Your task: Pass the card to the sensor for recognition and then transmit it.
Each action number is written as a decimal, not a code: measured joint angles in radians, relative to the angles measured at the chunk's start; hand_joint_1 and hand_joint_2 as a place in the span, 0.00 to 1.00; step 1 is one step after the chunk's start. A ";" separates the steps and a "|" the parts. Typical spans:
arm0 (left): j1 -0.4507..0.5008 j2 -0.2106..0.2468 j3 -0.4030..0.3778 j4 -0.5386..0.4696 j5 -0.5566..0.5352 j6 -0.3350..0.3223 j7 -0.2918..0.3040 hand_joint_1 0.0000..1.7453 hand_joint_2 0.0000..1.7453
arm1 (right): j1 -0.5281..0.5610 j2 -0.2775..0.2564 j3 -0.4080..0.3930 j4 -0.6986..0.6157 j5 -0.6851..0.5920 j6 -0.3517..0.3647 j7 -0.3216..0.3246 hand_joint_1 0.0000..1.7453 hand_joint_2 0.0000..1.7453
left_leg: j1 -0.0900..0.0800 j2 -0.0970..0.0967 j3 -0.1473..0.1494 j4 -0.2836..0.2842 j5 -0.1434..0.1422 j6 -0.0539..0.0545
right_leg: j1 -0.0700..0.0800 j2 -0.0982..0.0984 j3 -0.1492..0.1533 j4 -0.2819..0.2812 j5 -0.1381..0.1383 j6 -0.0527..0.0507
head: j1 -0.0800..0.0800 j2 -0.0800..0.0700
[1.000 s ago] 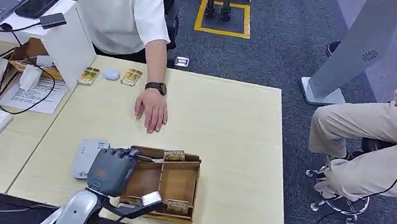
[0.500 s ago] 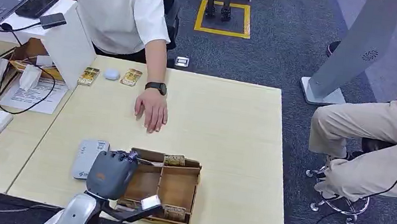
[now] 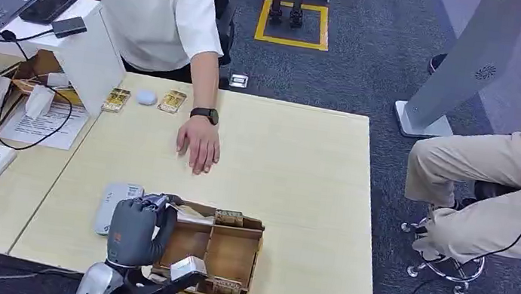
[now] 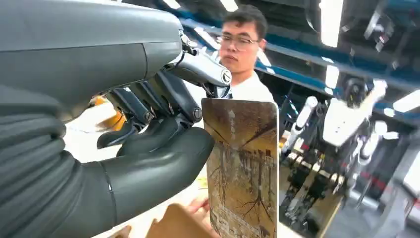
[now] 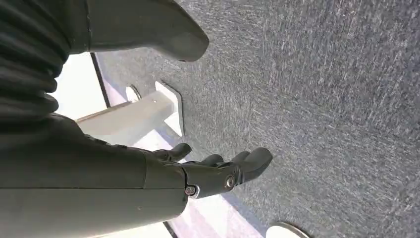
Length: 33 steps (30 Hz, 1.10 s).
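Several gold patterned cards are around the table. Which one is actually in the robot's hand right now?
The card pinched upright in the left hand, above the wooden box. Two others lie flat at the table's far edge.

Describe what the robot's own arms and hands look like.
The left arm is silver, ending in a dark grey left hand with a ribbed cover, thick grey thumb and darker fingers with metal pivots. The right hand looks the same.
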 joint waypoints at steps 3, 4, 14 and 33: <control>0.019 -0.038 0.048 -0.021 0.018 0.001 -0.022 1.00 1.00 | 0.000 0.003 0.000 0.000 -0.003 -0.002 0.000 0.00 1.00 | 0.000 0.000 0.000 0.000 0.000 0.000 | 0.000 0.000 0.000 0.000 0.000 0.000 | 0.000 0.000; 0.023 -0.044 0.058 -0.026 0.020 0.001 -0.024 1.00 1.00 | 0.000 0.004 0.000 0.000 -0.004 -0.002 0.000 0.00 1.00 | 0.000 0.000 0.000 0.000 0.000 0.000 | 0.000 0.000 0.000 0.000 0.000 0.000 | 0.000 0.000; 0.053 -0.104 0.125 -0.048 0.067 0.001 -0.094 1.00 1.00 | 0.002 0.008 0.000 0.000 -0.010 -0.008 0.000 0.00 1.00 | 0.000 0.000 0.000 0.000 0.000 0.000 | 0.000 0.000 0.000 0.000 0.000 0.000 | 0.000 0.000; -0.252 -0.067 0.169 0.092 0.441 -0.037 0.034 1.00 1.00 | -0.009 0.017 0.000 -0.016 0.087 -0.014 0.025 0.00 1.00 | 0.000 -0.001 0.000 0.000 0.002 -0.001 | 0.000 -0.001 0.000 0.002 0.001 -0.001 | 0.000 0.000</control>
